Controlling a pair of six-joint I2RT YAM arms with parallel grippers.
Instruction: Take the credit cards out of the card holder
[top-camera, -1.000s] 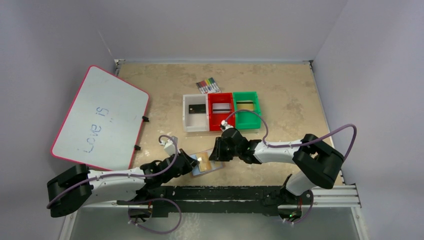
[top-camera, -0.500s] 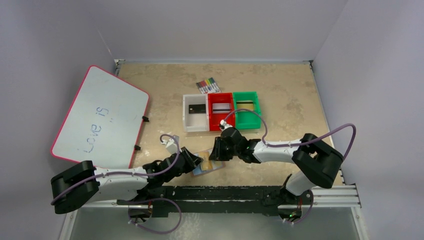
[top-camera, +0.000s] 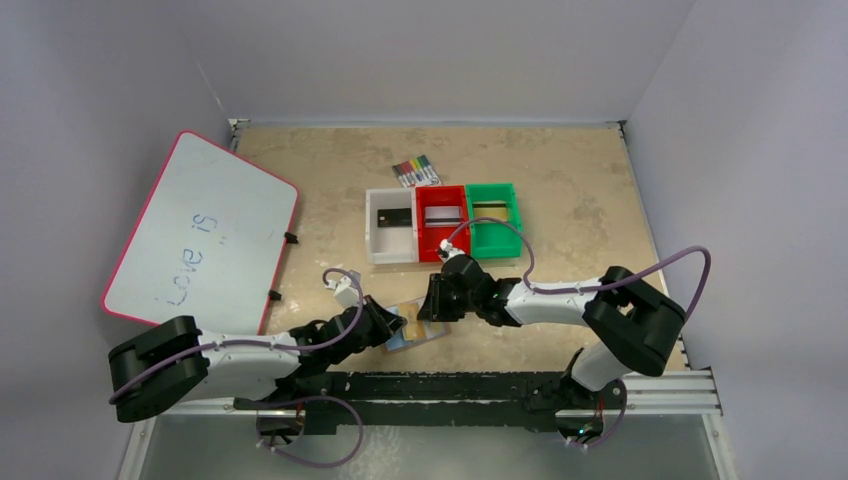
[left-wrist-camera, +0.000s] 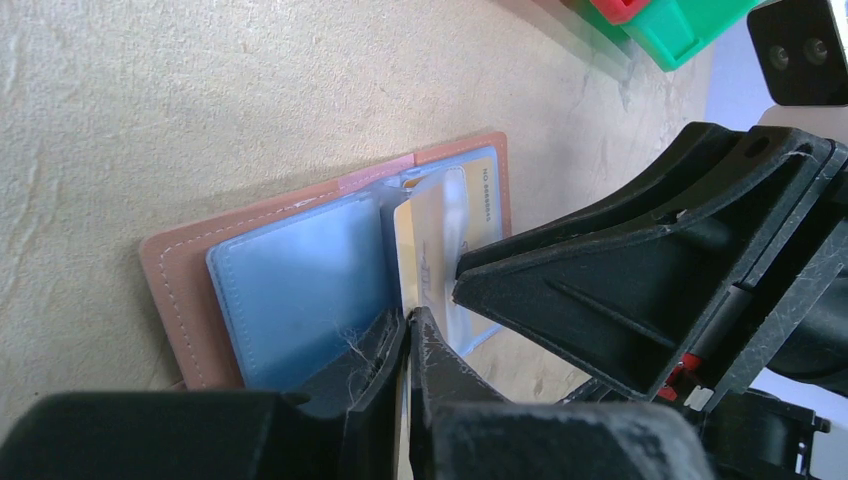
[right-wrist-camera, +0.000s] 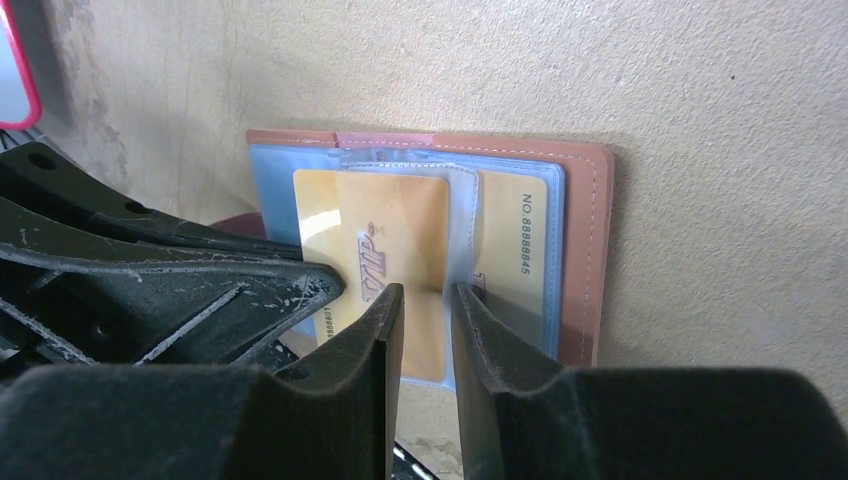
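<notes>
Left jaws pinch a gold card's (left-wrist-camera: 405, 262) edge; right jaws sit part open at the card holder's (right-wrist-camera: 585, 240) clear flap.

Both arms (top-camera: 250, 355) have white link casings with bulky black joint housings. A lilac cable (top-camera: 690, 265) loops along each arm. Gripper fingers (right-wrist-camera: 340, 390) are matte black plastic, scuffed. A black base rail (top-camera: 440, 385) carries both mounts.
</notes>
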